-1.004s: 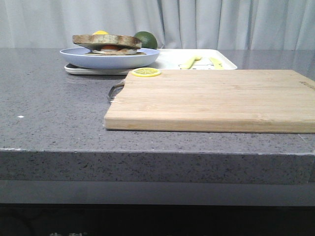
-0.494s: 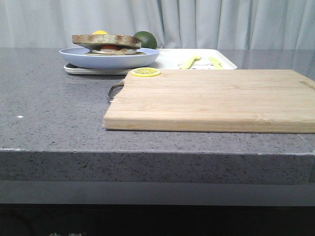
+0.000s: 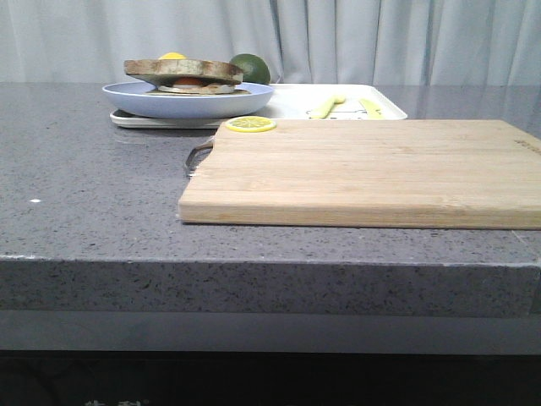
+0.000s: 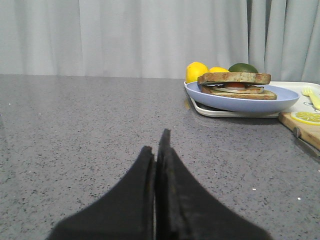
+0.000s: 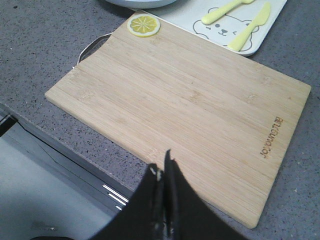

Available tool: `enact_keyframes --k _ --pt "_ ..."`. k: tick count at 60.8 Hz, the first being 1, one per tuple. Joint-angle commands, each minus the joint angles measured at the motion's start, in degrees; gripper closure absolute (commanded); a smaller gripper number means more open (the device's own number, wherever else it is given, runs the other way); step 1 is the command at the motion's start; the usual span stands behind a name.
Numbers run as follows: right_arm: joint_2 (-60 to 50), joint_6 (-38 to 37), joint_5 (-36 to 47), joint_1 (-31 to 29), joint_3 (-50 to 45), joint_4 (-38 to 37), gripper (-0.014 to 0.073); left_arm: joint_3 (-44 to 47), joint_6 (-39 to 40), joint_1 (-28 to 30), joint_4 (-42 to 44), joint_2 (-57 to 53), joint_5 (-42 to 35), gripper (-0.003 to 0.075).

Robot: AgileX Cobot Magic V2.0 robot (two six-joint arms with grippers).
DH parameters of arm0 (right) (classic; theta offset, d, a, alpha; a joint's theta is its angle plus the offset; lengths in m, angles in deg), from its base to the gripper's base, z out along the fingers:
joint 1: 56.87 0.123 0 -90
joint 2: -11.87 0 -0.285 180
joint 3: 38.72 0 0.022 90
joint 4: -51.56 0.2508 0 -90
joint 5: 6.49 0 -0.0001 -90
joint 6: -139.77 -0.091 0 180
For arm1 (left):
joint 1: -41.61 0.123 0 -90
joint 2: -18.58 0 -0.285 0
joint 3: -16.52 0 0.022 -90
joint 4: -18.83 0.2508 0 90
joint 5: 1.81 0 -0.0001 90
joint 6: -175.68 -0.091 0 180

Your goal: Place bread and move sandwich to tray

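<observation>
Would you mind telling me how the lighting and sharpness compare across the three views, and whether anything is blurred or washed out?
Front view: soft, even light, faint shadows, sandwich slightly soft at the back. Left wrist view: dark left gripper blurred up close, blue plate reasonably sharp. Right wrist view: cutting board crisp with grain visible, right gripper out of focus, no strong glare.

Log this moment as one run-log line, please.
left gripper shut, empty | right gripper shut, empty | sandwich on plate on tray
</observation>
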State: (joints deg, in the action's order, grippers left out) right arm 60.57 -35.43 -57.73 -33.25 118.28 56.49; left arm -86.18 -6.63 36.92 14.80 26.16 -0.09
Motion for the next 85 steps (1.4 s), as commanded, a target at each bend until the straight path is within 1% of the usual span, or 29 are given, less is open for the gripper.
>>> enact_keyframes --k 1,34,40,44,51,59,66,76,84,85 --pt "-0.10 -0.24 3.77 0.06 1.32 0.09 0.0662 0.27 0.67 -0.42 -0.02 -1.21 -5.12 0.0738" --pt "-0.10 -0.24 3.77 0.06 1.32 0.09 0.0662 0.27 0.67 -0.42 -0.02 -1.21 -5.12 0.0738" --pt "-1.60 -0.24 5.93 -1.06 -0.85 -0.20 0.0662 0.27 0.67 -0.42 -0.02 -1.21 -5.12 0.0738" --pt "-3.71 -0.18 9.31 -4.50 -4.28 -0.20 0.0662 0.27 0.67 -0.32 -0.02 -1.21 -5.12 0.0738" --pt "-10.08 -0.18 18.81 -11.74 -12.76 -0.15 0.0661 0.27 0.67 -0.32 -0.02 -1.21 -5.12 0.0738" --pt "-21.13 -0.18 29.92 -16.96 -24.63 -0.15 0.0661 0.27 0.67 -0.32 -0.02 -1.21 -5.12 0.0738" --pt "-29.32 -0.13 37.09 -20.73 -34.92 -0.15 0.0661 0.27 0.67 -0.32 -0.02 -1.21 -5.12 0.0738" --pt "-39.86 -0.13 46.71 -24.37 -48.34 -0.15 0.0661 0.27 0.67 -0.32 -0.02 -1.21 -5.12 0.0738" --pt "-42.85 -0.20 54.25 -24.36 -55.94 -0.08 0.0661 0.27 0.67 -0.32 -0.02 -1.21 -5.12 0.0738" --pt "-42.76 -0.20 53.37 -24.35 -55.72 -0.07 0.0661 0.27 0.67 -0.32 -0.02 -1.21 -5.12 0.0738"
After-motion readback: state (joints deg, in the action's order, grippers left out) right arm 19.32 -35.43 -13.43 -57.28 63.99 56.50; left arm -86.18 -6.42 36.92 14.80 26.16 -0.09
